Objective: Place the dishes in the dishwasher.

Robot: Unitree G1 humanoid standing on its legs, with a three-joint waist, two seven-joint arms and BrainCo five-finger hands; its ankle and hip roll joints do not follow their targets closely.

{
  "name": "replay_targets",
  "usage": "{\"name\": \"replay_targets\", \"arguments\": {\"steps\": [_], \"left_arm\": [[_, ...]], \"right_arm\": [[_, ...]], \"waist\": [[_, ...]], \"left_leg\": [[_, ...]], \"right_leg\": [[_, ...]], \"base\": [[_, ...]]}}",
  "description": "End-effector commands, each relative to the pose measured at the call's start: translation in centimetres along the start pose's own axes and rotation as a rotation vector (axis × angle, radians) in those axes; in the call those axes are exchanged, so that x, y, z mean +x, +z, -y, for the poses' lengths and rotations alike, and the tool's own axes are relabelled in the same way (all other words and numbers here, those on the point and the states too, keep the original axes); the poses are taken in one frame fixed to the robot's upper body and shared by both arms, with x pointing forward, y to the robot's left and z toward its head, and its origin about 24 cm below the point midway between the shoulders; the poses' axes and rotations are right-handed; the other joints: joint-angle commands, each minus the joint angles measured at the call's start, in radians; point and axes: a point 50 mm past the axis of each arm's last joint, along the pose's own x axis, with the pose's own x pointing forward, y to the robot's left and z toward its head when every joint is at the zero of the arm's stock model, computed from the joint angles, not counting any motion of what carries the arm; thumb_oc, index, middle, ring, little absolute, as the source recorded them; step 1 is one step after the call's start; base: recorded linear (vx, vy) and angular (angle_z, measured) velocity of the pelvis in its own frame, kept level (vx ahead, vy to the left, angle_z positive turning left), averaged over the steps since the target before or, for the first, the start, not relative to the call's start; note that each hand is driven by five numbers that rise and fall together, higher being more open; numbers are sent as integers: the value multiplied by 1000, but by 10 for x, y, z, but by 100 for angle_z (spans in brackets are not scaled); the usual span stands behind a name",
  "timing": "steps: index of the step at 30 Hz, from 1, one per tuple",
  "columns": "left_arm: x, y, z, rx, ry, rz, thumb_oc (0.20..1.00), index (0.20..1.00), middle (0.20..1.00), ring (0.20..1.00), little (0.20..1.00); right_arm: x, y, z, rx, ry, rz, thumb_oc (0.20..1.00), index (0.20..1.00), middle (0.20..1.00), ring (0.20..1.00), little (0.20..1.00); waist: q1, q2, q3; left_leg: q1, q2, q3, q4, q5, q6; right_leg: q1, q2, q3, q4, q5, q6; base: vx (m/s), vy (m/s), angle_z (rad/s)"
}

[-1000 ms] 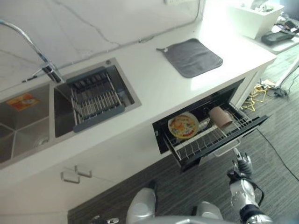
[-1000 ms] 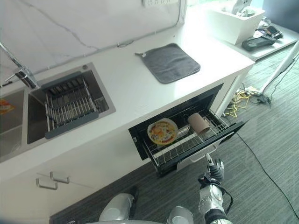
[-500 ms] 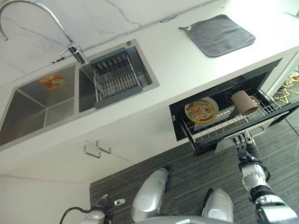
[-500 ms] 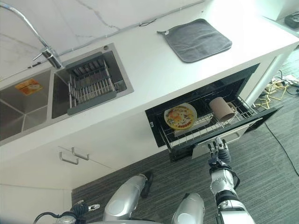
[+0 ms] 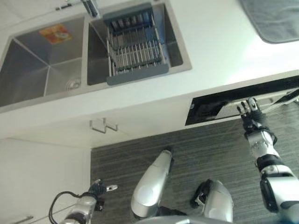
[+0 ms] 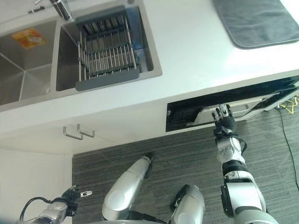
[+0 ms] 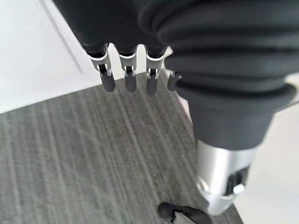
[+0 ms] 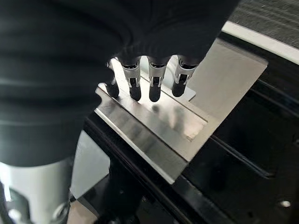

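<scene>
The dishwasher drawer (image 6: 243, 103) under the counter is pushed almost fully in, leaving a dark slot (image 5: 210, 109). The plate and cup are hidden inside. My right hand (image 5: 250, 114) is at the drawer's silver front panel (image 8: 187, 126), open, with straight fingers (image 8: 156, 79) touching the metal strip. My left hand (image 5: 97, 189) hangs low over the grey floor at the lower left, its fingers (image 7: 128, 74) relaxed and holding nothing.
A double steel sink (image 5: 42, 70) is set in the white counter, with a grey drying rack (image 5: 135, 49) in its right basin and a faucet (image 5: 91, 7) behind. A grey mat (image 6: 257, 21) lies on the counter at right. Cabinet handles (image 5: 103, 126) stick out below the sink.
The camera has shifted. The drawer has gone from pulled out to nearly shut, hiding the plate and cup. My right hand has moved to its front panel.
</scene>
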Motion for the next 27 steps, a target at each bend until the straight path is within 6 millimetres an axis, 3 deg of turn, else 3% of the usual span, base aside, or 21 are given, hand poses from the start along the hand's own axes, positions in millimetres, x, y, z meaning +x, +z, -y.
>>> {"name": "replay_targets", "arguments": {"steps": [1, 4, 7, 11, 15, 18, 19, 21, 22, 23, 24, 25, 27], "left_arm": [[-1, 1, -17, 38, 42, 17, 1000, 1000, 1000, 1000, 1000], [-1, 16, -29, 54, 51, 63, 1000, 1000, 1000, 1000, 1000], [-1, 25, -40, 58, 68, 83, 1000, 1000, 1000, 1000, 1000], [-1, 29, -44, 57, 69, 90, 1000, 1000, 1000, 1000, 1000], [-1, 26, -39, 67, 51, 101, 1000, 1000, 1000, 1000, 1000], [0, 18, -32, 26, 28, 79, 1000, 1000, 1000, 1000, 1000], [0, 13, -27, -12, 19, 66, 1000, 1000, 1000, 1000, 1000], [0, 6, -20, -42, 6, 52, 1000, 1000, 1000, 1000, 1000], [-1, -5, -13, -75, -7, 22, 1000, 1000, 1000, 1000, 1000], [-2, -11, -9, -93, -12, 5, 1000, 1000, 1000, 1000, 1000], [-5, -27, 0, -192, -49, -41, 1000, 1000, 1000, 1000, 1000], [-6, -32, 5, -234, -68, -63, 1000, 1000, 1000, 1000, 1000], [-12, -51, 22, -319, -152, -120, 1000, 1000, 1000, 1000, 1000]], "right_arm": [[18, 29, -60, -85, 282, 118, 1000, 1000, 1000, 1000, 1000], [29, 63, -81, -85, 312, 223, 1000, 1000, 1000, 1000, 1000], [34, 82, -95, -74, 318, 273, 1000, 1000, 1000, 1000, 1000], [36, 77, -92, -45, 267, 232, 1000, 1000, 1000, 1000, 1000], [32, 35, -72, -39, 161, 106, 1000, 1000, 1000, 1000, 1000], [14, -19, -44, 18, 57, -21, 1000, 1000, 1000, 1000, 1000], [1, -44, -27, 25, 1, -76, 1000, 1000, 1000, 1000, 1000], [-22, -76, -6, 34, -59, -156, 1000, 1000, 1000, 1000, 1000], [-49, -100, 21, 9, -124, -218, 1000, 1000, 1000, 1000, 1000], [-61, -108, 33, 6, -153, -243, 1000, 1000, 1000, 1000, 1000], [-89, -123, 59, -19, -226, -300, 1000, 1000, 1000, 1000, 1000], [-103, -130, 70, -35, -253, -338, 1000, 1000, 1000, 1000, 1000], [-149, -144, 106, -81, -354, -445, 1000, 1000, 1000, 1000, 1000]], "waist": [[38, 12, -65], [66, 11, -57], [84, -1, -56], [97, -25, -64], [103, -51, -88], [88, -73, -118], [77, -76, -135], [59, -84, -159], [36, -88, -185], [27, -90, -198], [0, -92, -229], [-17, -94, -247], [-65, -94, -304]], "left_leg": [[92, -17, 7, -134, -29, 98], [66, -18, -12, -192, 10, 94], [56, -10, -21, -233, 36, 87], [55, 0, -19, -253, 42, 80], [75, 22, -17, -275, 43, 72], [120, 56, -11, -337, 58, 59], [136, 73, -5, -374, 93, 55], [171, 93, 1, -421, 105, 46], [212, 113, 13, -464, 114, 36], [228, 119, 19, -479, 117, 32], [270, 136, 40, -520, 128, 23], [294, 146, 53, -541, 133, 17], [351, 178, 97, -597, 151, -3]], "right_leg": [[1, 27, 47, -71, 172, -18], [2, 31, 43, -170, 213, -4], [14, 35, 35, -243, 240, 7], [43, 38, 21, -303, 254, 12], [88, 58, 8, -357, 259, 10], [144, 82, 9, -440, 273, 12], [165, 91, 0, -490, 307, 10], [200, 103, 4, -550, 323, 16], [232, 110, 11, -600, 337, 21], [244, 112, 13, -616, 343, 22], [270, 117, 19, -653, 355, 24], [282, 120, 23, -671, 360, 25], [308, 130, 34, -713, 380, 29]], "base": [[-7, 5, 7], [-46, -36, 3], [-59, -82, 21], [-41, -85, 1], [-21, -117, 4], [-82, -107, 0], [-143, -65, -9], [-117, -63, -15], [-71, -37, -17], [-76, -1, -32], [-31, 23, -42], [-20, 33, -50], [-31, 19, -65]]}}
